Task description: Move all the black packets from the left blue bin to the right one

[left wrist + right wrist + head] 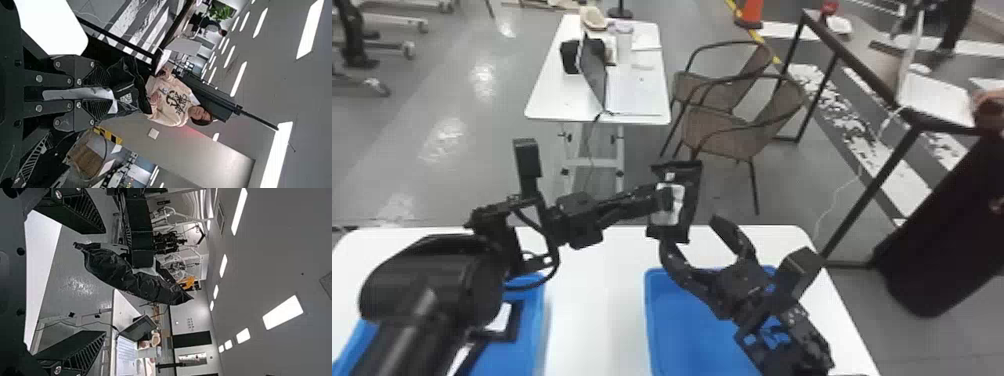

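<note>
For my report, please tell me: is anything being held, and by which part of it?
The left claw holds the black packet near the middle of its length; the right claw is open and empty.

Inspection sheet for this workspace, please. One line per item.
Surface: white table under both bins.
Job's things: left blue bin holds black-and-white items, partly hidden; right blue bin, no packet seen; black packet raised.
Clutter: laptop on rear table.
Grippers: left gripper shut on packet; right gripper open beside it.
Cables: dark cable hangs off rear table.
Surroundings: wicker chairs, orange cone.
</note>
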